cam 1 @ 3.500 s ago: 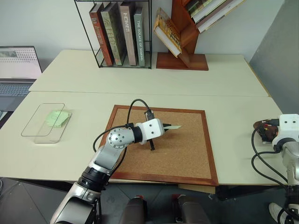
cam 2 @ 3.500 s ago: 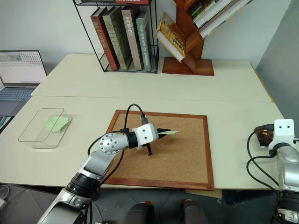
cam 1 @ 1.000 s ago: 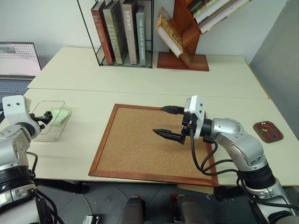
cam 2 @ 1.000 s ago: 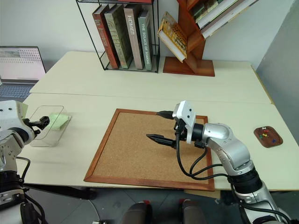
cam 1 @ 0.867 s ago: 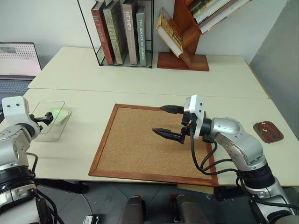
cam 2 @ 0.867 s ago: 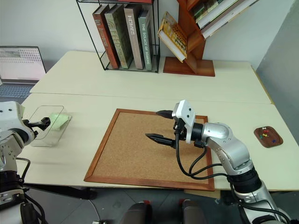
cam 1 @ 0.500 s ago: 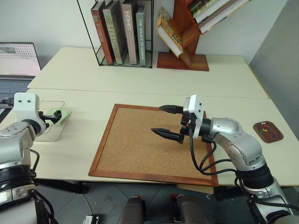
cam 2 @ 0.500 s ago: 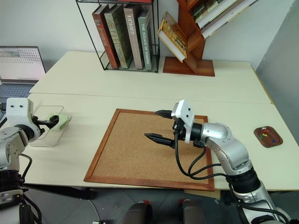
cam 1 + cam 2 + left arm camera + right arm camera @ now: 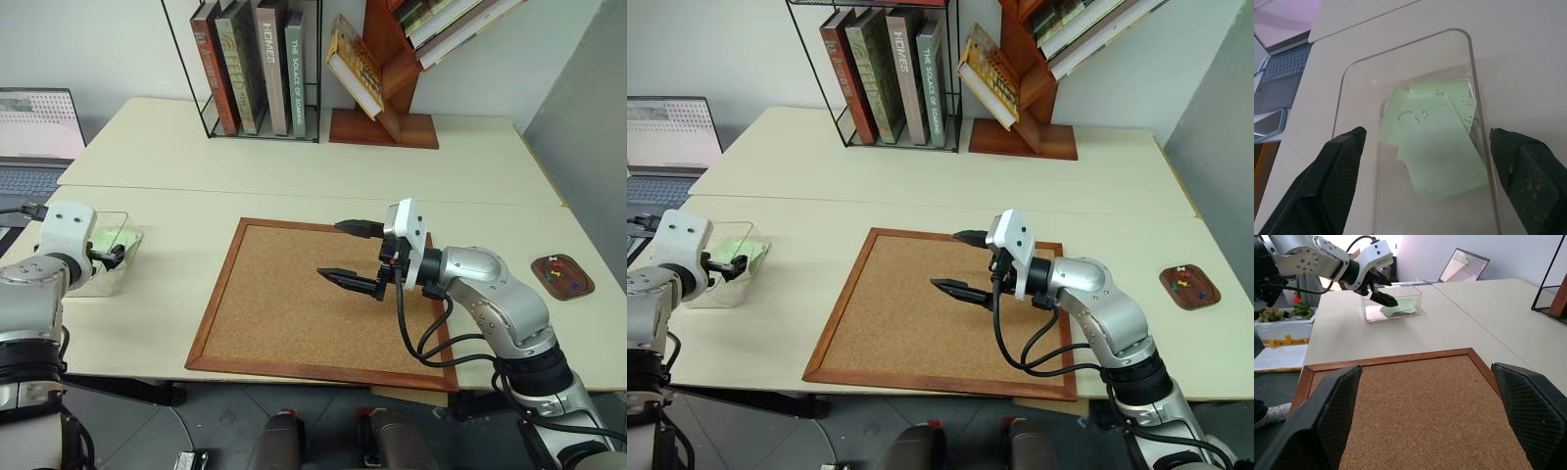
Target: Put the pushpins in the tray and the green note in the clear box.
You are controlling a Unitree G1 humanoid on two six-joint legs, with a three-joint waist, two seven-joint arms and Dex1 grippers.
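The clear box [image 9: 125, 257] stands at the table's left edge. The green note [image 9: 1436, 147] lies flat inside it, overlapping another pale green sheet. My left gripper [image 9: 112, 255] is open at the box's near end, one finger at each side, holding nothing; the right wrist view shows the same left gripper [image 9: 1382, 294] over the box. My right gripper [image 9: 330, 251] hangs open and empty above the cork board, pointing left. At the far right sits the dark reddish tray [image 9: 578, 290] with the pushpins [image 9: 556, 273] in it.
A large wood-framed cork board [image 9: 284, 323] fills the middle of the table. At the back are a wire rack of books [image 9: 257, 69] and a wooden slanted shelf [image 9: 384, 117]. A laptop [image 9: 34, 127] sits at the far left.
Since the earliest frame my left gripper left the cork board, where it held a green sheet, and now stands open at the box. The right gripper came from the tray to the board.
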